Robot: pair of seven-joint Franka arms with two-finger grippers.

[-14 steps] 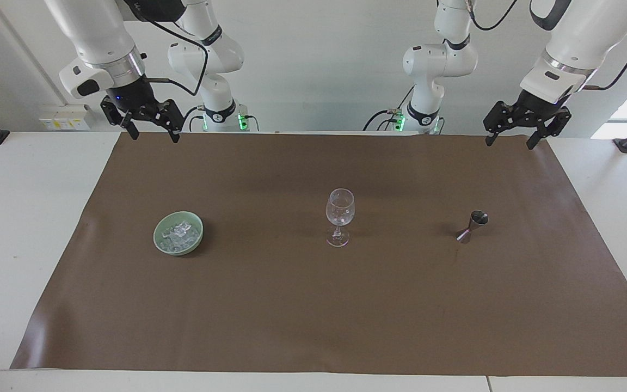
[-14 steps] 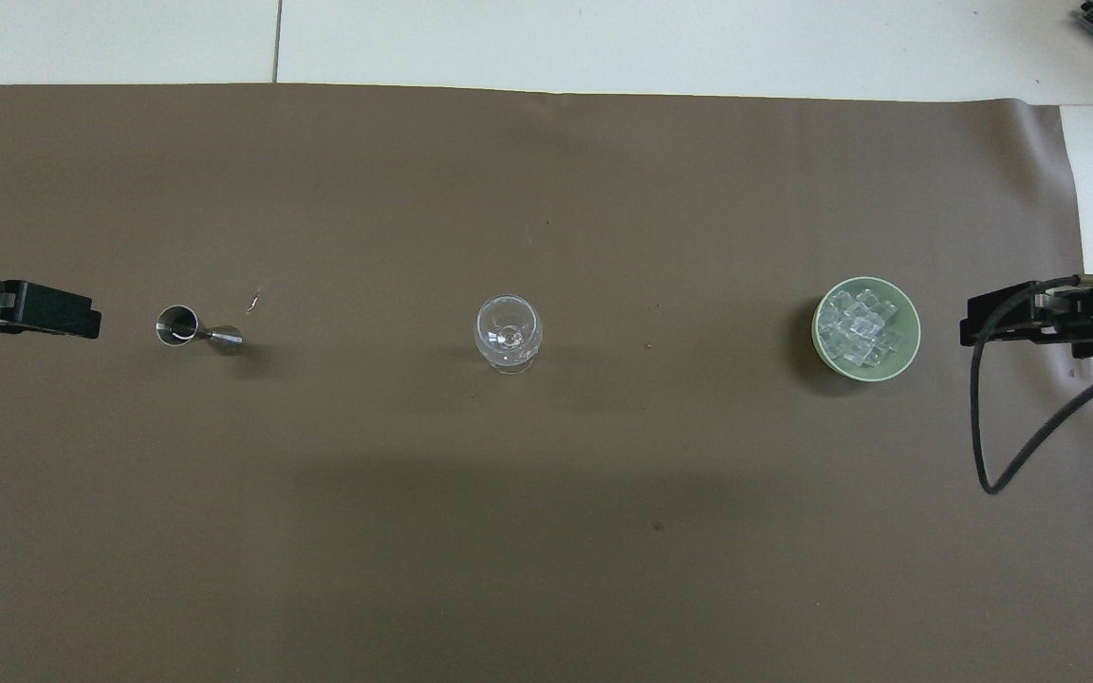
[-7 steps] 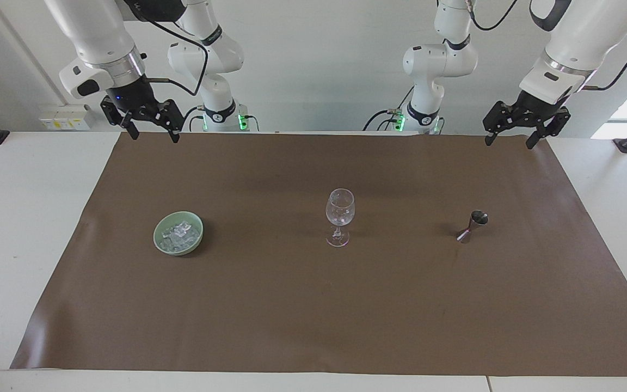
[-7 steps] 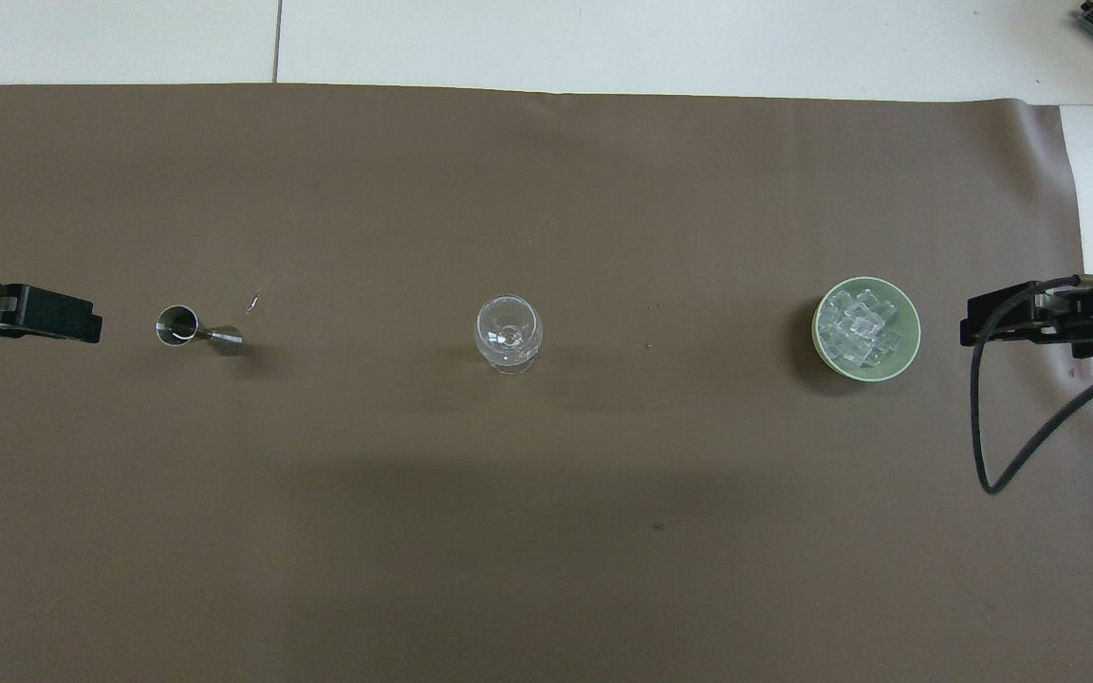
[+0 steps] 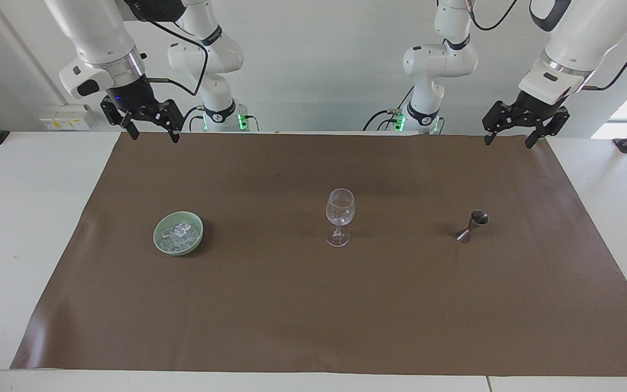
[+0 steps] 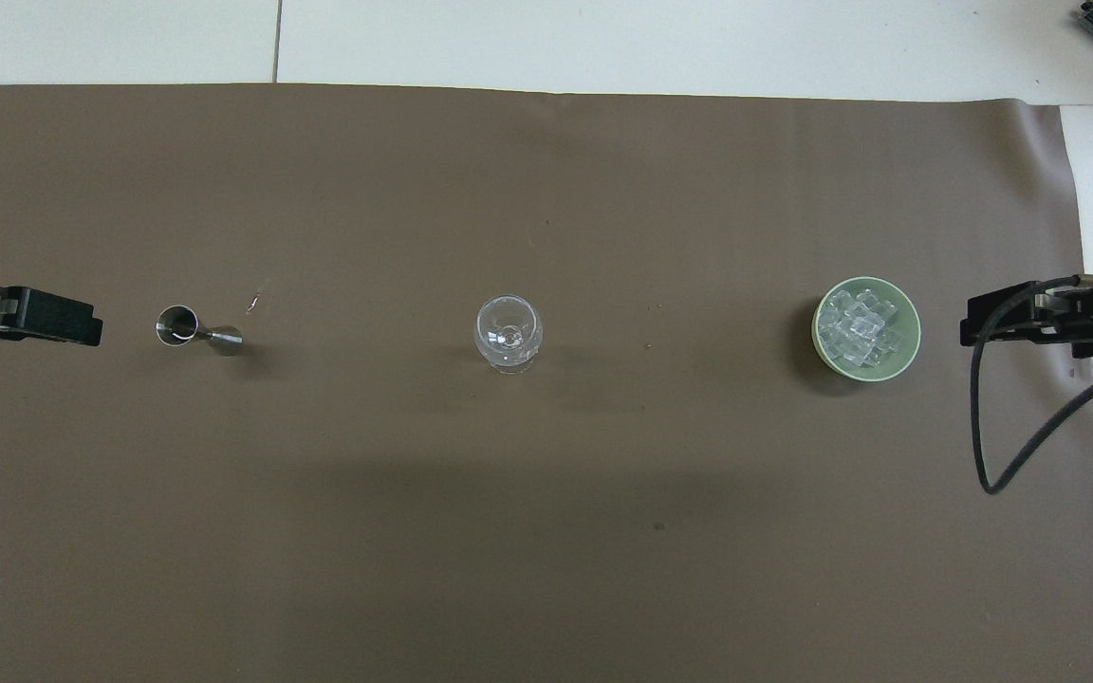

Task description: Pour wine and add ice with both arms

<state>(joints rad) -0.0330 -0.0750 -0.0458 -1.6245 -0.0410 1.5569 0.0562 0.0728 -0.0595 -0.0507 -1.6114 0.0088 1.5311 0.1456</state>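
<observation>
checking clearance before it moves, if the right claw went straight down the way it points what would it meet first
Probably the green bowl of ice. The right claw, open and empty, points downward with the bowl roughly beneath it.

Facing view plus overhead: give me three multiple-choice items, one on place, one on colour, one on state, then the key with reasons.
1. Where is the ice?
A. in the wine glass
B. in the bowl
C. loose on the mat

2. What colour is the bowl?
A. pale green
B. red
C. black

3. How does the wine glass stand?
A. tipped on its side
B. held by the left pincer
C. upright and empty

Key:
1 B, the clear cubes are heaped inside the bowl's rim.
2 A, its wall reads pale green in both views.
3 C, it stands on its foot on the brown mat, with the left pincer and the right pincer both open, high above the jigger and the bowl.
</observation>
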